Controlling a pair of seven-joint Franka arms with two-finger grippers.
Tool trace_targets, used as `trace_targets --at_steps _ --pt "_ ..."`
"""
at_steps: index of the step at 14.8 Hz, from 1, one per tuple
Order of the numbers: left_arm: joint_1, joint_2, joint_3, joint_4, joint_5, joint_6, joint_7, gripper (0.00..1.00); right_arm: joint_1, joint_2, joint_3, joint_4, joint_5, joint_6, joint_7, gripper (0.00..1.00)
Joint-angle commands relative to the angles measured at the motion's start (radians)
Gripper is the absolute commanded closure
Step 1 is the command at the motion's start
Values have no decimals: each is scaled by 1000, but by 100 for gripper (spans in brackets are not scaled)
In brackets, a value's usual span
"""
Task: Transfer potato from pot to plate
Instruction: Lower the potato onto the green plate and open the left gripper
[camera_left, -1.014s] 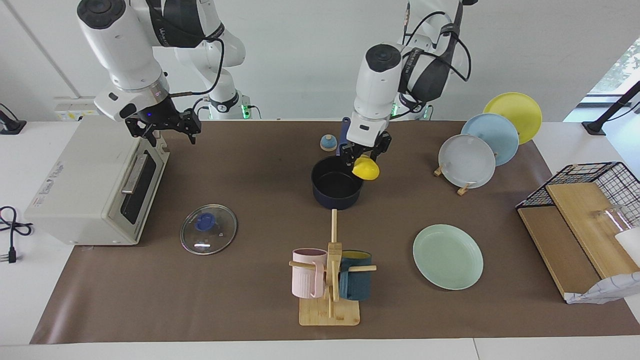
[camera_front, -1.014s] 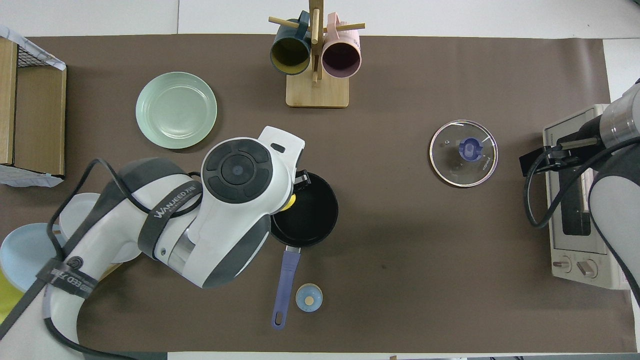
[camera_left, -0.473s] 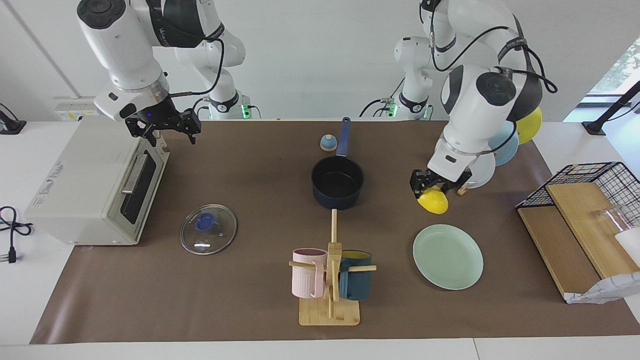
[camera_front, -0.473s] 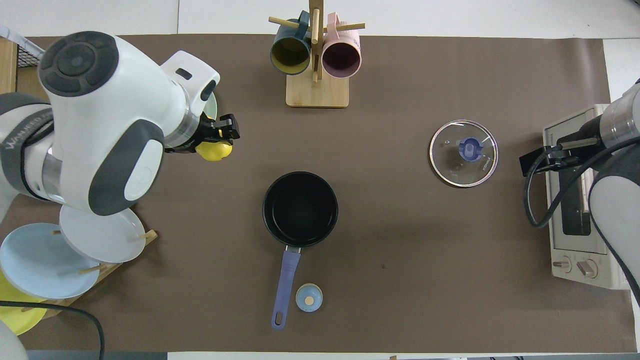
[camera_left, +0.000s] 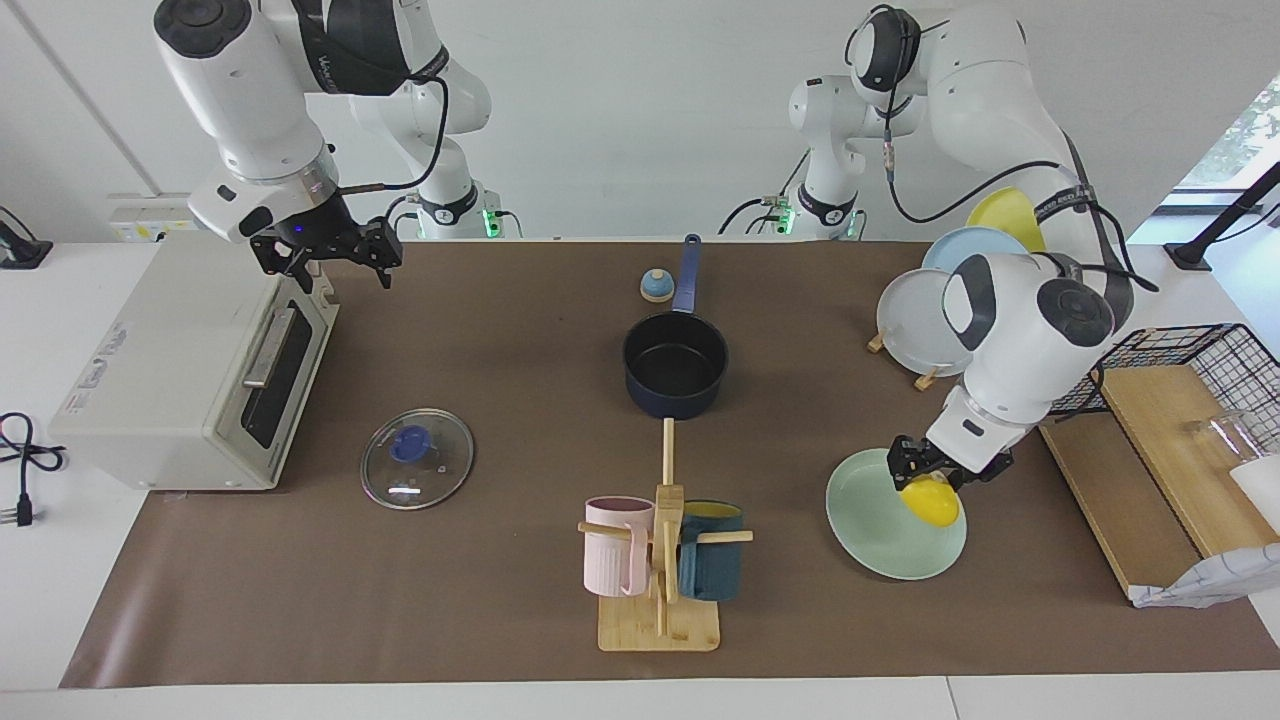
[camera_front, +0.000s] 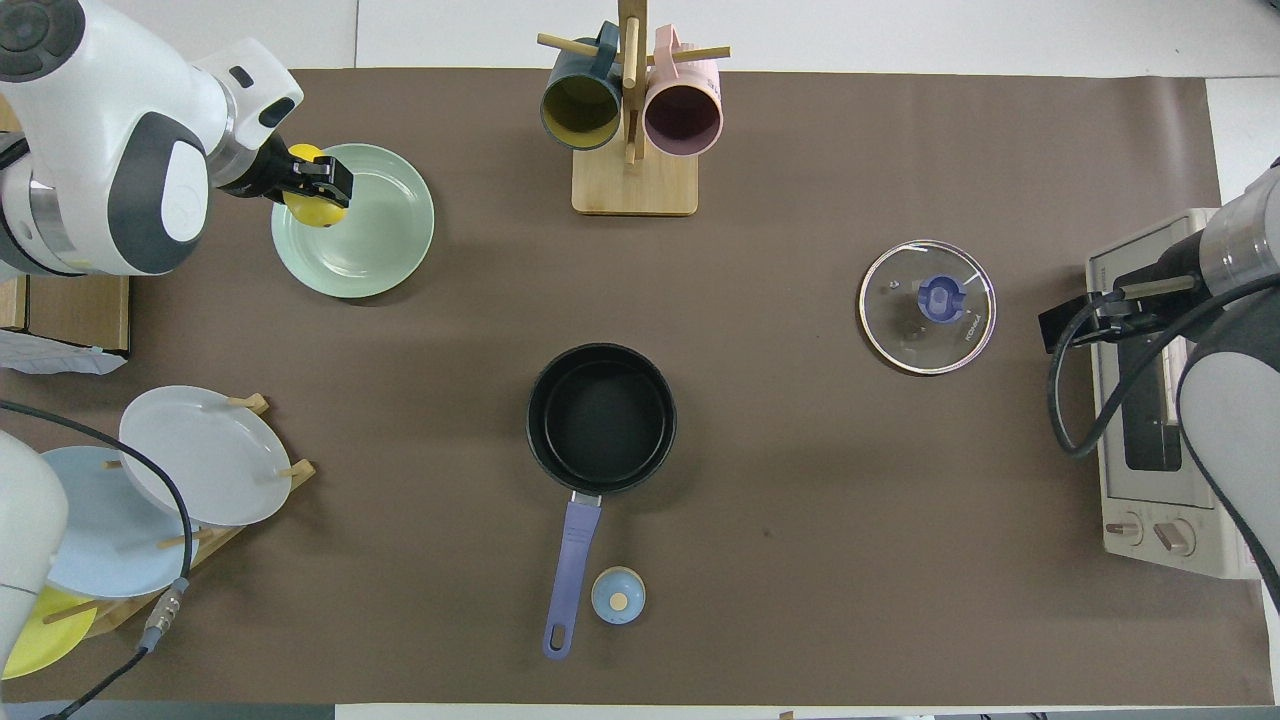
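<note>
The yellow potato (camera_left: 930, 503) is held in my left gripper (camera_left: 937, 484), which is shut on it low over the mint-green plate (camera_left: 880, 530), at the part of the plate toward the left arm's end. I cannot tell whether the potato touches the plate. In the overhead view the potato (camera_front: 312, 206) and left gripper (camera_front: 318, 190) also lie over the plate (camera_front: 385, 240). The navy pot (camera_left: 675, 400) stands empty mid-table, handle toward the robots; it also shows in the overhead view (camera_front: 536, 420). My right gripper (camera_left: 325, 255) waits open over the toaster oven's front edge.
A toaster oven (camera_left: 170, 370) stands at the right arm's end, a glass lid (camera_left: 416, 458) beside it. A mug rack (camera_left: 660, 560) stands farther from the robots than the pot. A plate rack (camera_left: 930, 320) and wire basket with boards (camera_left: 1170, 420) stand at the left arm's end. A small blue knob (camera_left: 657, 286) lies by the pot handle.
My left gripper carried the potato from above the pot across the table toward the left arm's end and lowered it over the mint-green plate. The right arm has not moved.
</note>
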Motion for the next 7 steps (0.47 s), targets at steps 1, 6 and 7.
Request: trace_targets --at_steps 1,6,7 --pt "12 63 -11 53 27 52 34 100 -19 -18 10 -18 25 11 8 0" --pt "-5 60 -11 -14 53 116 34 100 -19 -18 10 -18 25 11 8 0" --pt "-5 54 -11 -32 55 120 34 100 -19 -18 10 -18 25 11 8 0"
